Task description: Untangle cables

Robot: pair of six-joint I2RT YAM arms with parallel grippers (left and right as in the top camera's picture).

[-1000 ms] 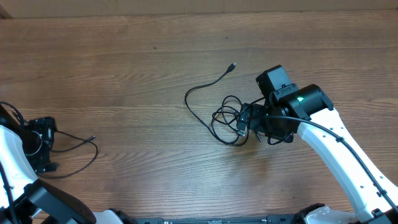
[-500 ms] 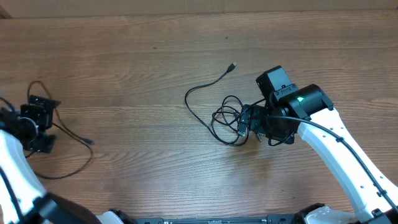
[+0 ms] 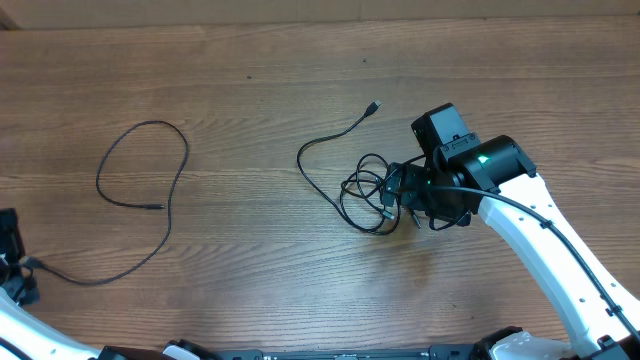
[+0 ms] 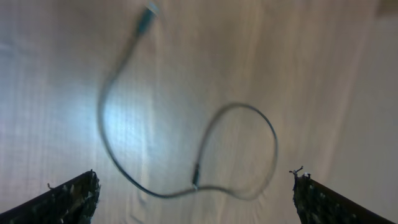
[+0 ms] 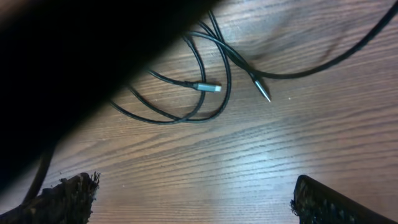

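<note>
A tangle of thin black cables (image 3: 366, 192) lies at the table's middle, with one tail ending in a plug (image 3: 373, 105). My right gripper (image 3: 398, 196) sits at the tangle's right edge, open and empty. In the right wrist view (image 5: 193, 185) the cables and a silver-tipped plug (image 5: 210, 88) lie just beyond its fingers. One separate cable (image 3: 184, 160) lies loose in a wide loop at the left. My left gripper (image 3: 12, 255) is at the far left edge, open and empty. The left wrist view (image 4: 194, 179) shows that loose cable (image 4: 106, 134), blurred, flat on the wood.
The wooden table (image 3: 260, 80) is bare beyond the cables. The right arm's white link (image 3: 540, 240) runs off the front right. The left arm is mostly out of frame at the front left corner.
My left gripper let go of the separate cable and swung back to the front left edge. The cable now lies spread in a loop. The right arm has not moved.
</note>
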